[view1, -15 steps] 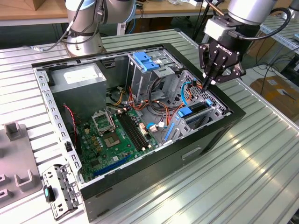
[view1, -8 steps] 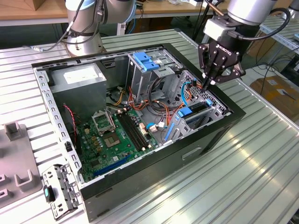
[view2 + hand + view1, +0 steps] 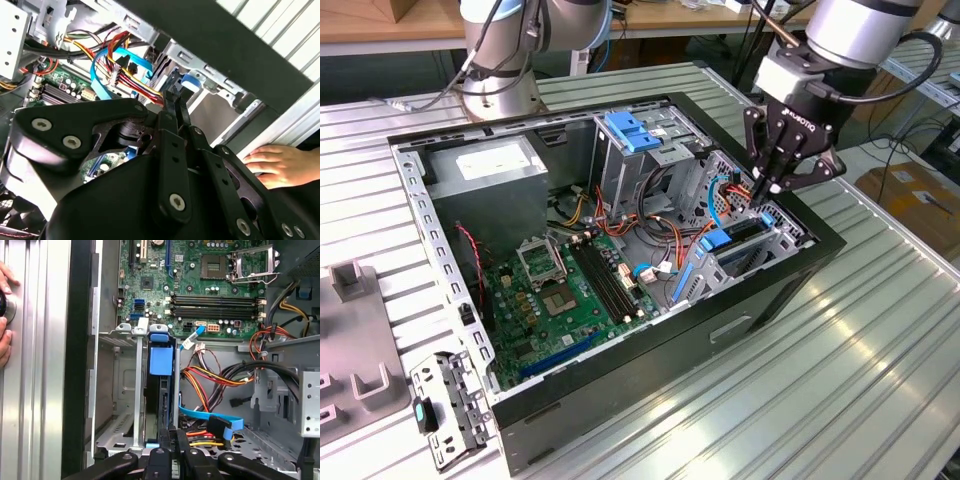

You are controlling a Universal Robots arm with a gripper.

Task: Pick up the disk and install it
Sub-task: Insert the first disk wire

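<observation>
1. The gripper (image 3: pixel 777 188) hangs over the drive cage (image 3: pixel 775 238), which in the exterior view sits at about 3 o'clock from the motherboard (image 3: pixel 570 290). In both wrist views its fingers look pressed together into one narrow blade, with nothing visibly pinched between them.
2. Just below the fingertips in the first wrist view, the disk (image 3: pixel 161 410) stands on edge inside a slot of the cage, between the metal rails, with a blue pull tab (image 3: pixel 161 360) at its far end. It looks largely home. Whether it is fully seated I cannot tell.
3. I take the work to be at the seating stage. Any push should go straight along the slot and squarely onto the disk's edge. A skewed push would likely jam it against the rails.
4. Light, even pressure seems best, since the closed fingertips make a small contact patch that could slip off the thin edge.
5. The flat blue data cable (image 3: pixel 210 420) and the red-and-yellow power leads (image 3: pixel 210 377) lie just beside the slot and close to the fingers, so they could be snagged or pinched.
6. Further out, a person's hand (image 3: pixel 280 165) rests on the ribbed worktop (image 3: pixel 840 350) just beside the computer case (image 3: pixel 620 420), near the arm's reach.
</observation>
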